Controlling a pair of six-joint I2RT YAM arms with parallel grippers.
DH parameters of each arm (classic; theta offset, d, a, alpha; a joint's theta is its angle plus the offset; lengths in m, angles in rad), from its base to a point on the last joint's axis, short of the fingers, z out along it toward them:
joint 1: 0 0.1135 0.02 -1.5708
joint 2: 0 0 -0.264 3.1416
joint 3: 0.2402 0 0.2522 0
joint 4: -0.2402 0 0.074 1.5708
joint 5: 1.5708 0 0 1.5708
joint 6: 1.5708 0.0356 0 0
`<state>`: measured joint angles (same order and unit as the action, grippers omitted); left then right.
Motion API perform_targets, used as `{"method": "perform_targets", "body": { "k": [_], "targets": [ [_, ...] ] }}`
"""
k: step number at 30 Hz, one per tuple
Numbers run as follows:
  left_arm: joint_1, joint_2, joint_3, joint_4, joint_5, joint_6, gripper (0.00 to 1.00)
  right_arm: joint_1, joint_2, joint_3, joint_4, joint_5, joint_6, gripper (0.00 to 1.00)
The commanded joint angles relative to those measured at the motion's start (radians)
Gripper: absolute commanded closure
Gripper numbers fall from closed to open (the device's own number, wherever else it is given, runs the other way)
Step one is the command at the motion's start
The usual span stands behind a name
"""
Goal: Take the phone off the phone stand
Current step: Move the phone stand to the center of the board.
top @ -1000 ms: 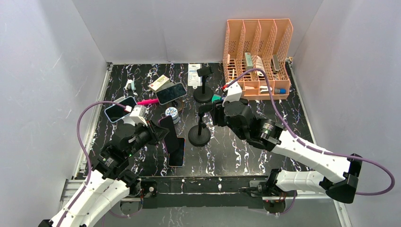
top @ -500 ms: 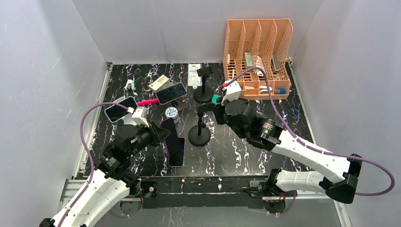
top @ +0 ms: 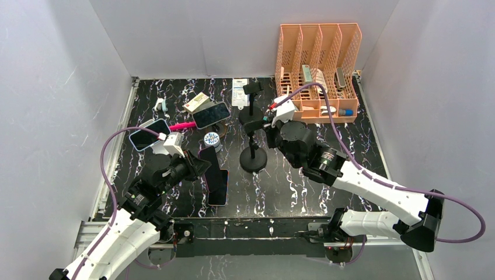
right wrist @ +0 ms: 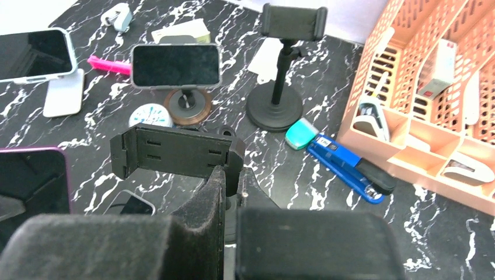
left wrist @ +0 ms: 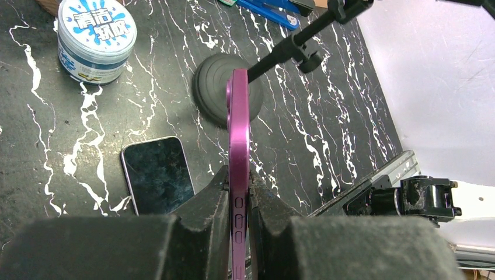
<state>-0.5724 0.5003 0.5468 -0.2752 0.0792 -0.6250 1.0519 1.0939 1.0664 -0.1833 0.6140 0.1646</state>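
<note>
My left claw (left wrist: 238,184) is pinching the magenta phone (left wrist: 238,116) by the middle of one long side, a pad on each face, so the phone shows edge-on in the left wrist view. In the top view this phone sits at 9 o'clock of the phone stand (top: 253,158), near it but not touching it. My right claw (right wrist: 233,178) is pressed together on the phone stand just below its clamp head, with the black clamp head lying crosswise above my fingers. The stand's round base rests on the table (top: 303,186). A second phone (top: 218,188) lies flat, screen up, at 5 o'clock of the held phone, just beside it. A blue-and-white tub (left wrist: 93,38) stands at 12 o'clock of the held phone in the top view. A second black stand (right wrist: 280,64) is at 12 o'clock of the gripped one. The orange organiser (top: 318,58) is at 1 o'clock, at the back edge. A blue stapler (right wrist: 344,166) lies before it.
</note>
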Motion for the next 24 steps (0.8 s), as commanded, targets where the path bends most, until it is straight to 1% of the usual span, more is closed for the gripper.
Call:
{"method": "perform_targets", "body": {
  "k": [1,4,8,13,19,24],
  "targets": [
    [0.001,-0.014,-0.006,0.059,0.011,-0.008,1.0,-0.051,-0.006,0.005,0.278,0.045,-0.118,0.99],
    [0.0,-0.017,-0.012,0.059,0.011,-0.008,1.0,-0.104,0.009,-0.001,0.318,0.015,-0.108,0.99],
    [0.0,-0.025,-0.023,0.061,0.011,-0.011,1.0,-0.177,0.024,-0.017,0.359,-0.044,-0.055,0.99],
    [0.0,-0.022,-0.033,0.067,0.02,-0.016,1.0,-0.245,0.058,-0.02,0.391,-0.094,-0.013,0.99],
    [0.0,-0.023,-0.043,0.076,0.027,-0.021,1.0,-0.28,0.09,-0.015,0.396,-0.117,0.012,0.99],
    [0.0,-0.017,-0.062,0.1,0.04,-0.039,1.0,-0.304,0.111,-0.028,0.403,-0.097,0.014,0.99]
  ]
}}
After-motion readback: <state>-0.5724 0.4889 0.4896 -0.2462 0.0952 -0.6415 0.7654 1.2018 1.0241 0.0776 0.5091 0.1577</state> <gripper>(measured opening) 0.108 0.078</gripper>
